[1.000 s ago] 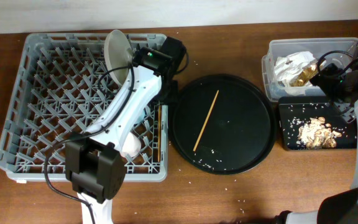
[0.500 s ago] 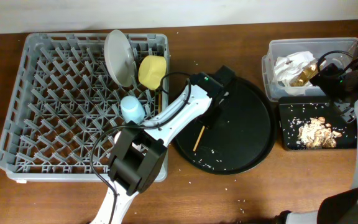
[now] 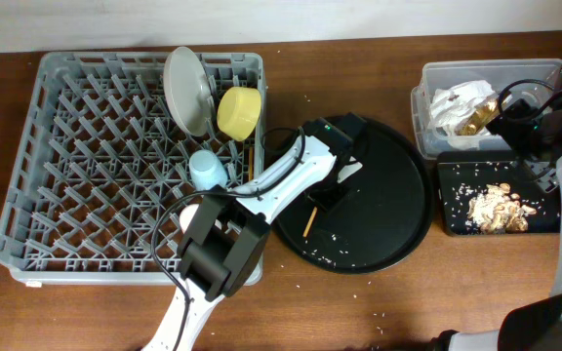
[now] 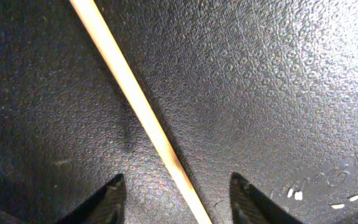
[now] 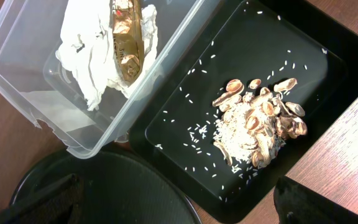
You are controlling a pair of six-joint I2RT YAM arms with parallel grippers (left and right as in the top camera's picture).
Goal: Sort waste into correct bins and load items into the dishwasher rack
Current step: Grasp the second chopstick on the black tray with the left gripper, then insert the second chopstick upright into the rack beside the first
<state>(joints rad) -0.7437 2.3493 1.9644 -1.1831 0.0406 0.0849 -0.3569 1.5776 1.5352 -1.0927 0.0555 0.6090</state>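
Note:
A wooden chopstick (image 3: 309, 220) lies on the round black tray (image 3: 388, 214); in the left wrist view the chopstick (image 4: 135, 106) runs between the open fingers of my left gripper (image 4: 178, 199), which is low over the tray (image 4: 260, 81). In the overhead view the left gripper (image 3: 332, 180) covers the stick's upper part. My right gripper (image 5: 173, 205) is open and empty above the bins, seen overhead at the right edge (image 3: 544, 122). The grey dishwasher rack (image 3: 27, 175) holds a plate (image 3: 183, 90), a yellow cup (image 3: 240, 112) and a light blue cup (image 3: 206, 170).
A clear bin (image 3: 437, 78) with white paper and a gold wrapper (image 5: 124, 37) stands at the back right. A black bin (image 3: 457, 210) in front of it holds rice and food scraps (image 5: 260, 124). Rice grains are scattered on the tray.
My left arm swung from the rack's right side out over the black tray and came down over the chopstick. The yellow and blue cups now show in the rack. The right arm held still.

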